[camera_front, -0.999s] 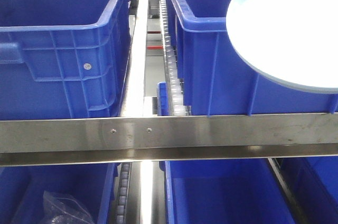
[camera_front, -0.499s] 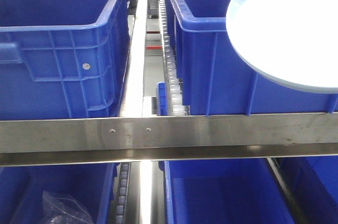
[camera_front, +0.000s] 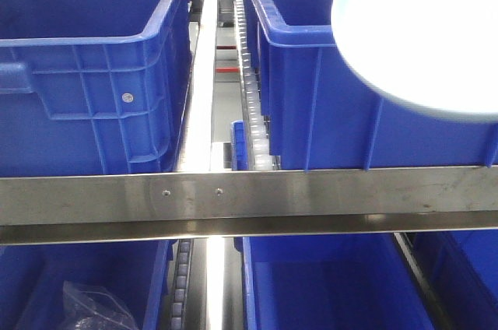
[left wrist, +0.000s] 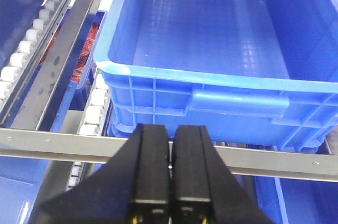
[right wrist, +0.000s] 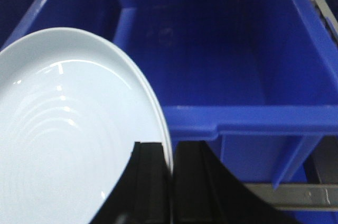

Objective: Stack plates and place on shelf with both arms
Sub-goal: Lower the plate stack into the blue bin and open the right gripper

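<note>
A pale bluish-white plate (camera_front: 420,26) hangs in the air at the upper right of the front view, in front of a blue bin (camera_front: 311,104) and blurred at its lower edge. In the right wrist view the same plate (right wrist: 68,129) fills the left half, and my right gripper (right wrist: 170,155) is shut on its rim. Its edge shows a double line; I cannot tell whether a second plate lies under it. My left gripper (left wrist: 171,134) is shut with nothing in it, above the steel shelf rail (left wrist: 53,142) in front of an empty blue bin (left wrist: 211,39).
A steel shelf rail (camera_front: 249,194) crosses the front view, with large blue bins (camera_front: 78,73) above and below it. Roller tracks (camera_front: 247,73) run between the bins. A crumpled plastic bag (camera_front: 93,307) lies in the lower left bin. The bin (right wrist: 211,49) beyond the plate is empty.
The plate has risen a little and shifted slightly left in the front view, and its lower edge is now blurred. The shelf and bins are as before.
</note>
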{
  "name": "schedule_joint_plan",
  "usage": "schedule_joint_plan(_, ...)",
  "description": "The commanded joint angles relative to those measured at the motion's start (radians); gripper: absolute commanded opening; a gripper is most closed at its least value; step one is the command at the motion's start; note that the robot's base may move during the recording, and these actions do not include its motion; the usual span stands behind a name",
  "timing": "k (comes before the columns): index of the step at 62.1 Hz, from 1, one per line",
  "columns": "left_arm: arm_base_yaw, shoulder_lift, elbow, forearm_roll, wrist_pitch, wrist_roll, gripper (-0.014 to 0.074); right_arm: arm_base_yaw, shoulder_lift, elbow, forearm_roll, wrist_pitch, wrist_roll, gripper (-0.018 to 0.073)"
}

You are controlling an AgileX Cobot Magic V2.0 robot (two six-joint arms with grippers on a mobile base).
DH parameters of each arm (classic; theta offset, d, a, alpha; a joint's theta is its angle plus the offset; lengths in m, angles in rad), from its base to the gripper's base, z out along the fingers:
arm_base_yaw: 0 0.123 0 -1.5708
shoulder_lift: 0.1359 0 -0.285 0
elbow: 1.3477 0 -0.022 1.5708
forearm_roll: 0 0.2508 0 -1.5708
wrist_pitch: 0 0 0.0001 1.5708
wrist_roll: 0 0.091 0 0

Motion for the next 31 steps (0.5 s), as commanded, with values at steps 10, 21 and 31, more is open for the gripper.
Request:
schedule_joint_plan(10, -0.006, 0.005, -0.028, 0.008, -0.078, -0.002, 0.0089, -0.004, 0.156, -0.21, -0.001, -0.16, -0.002, 0.0048)
schedule_joint_plan(21, -0.006, 0.005, -0.028, 0.008, -0.078, -0.002, 0.0089, -0.022, 0.365, -0.432, -0.001, -0.161, -0.002, 0.0048)
schedule_joint_plan(31, -0.006, 0.005, -0.028, 0.008, -0.078, -0.002, 0.0089, -0.082, 0.558, -0.62, -0.001, -0.168, -0.002, 0.005)
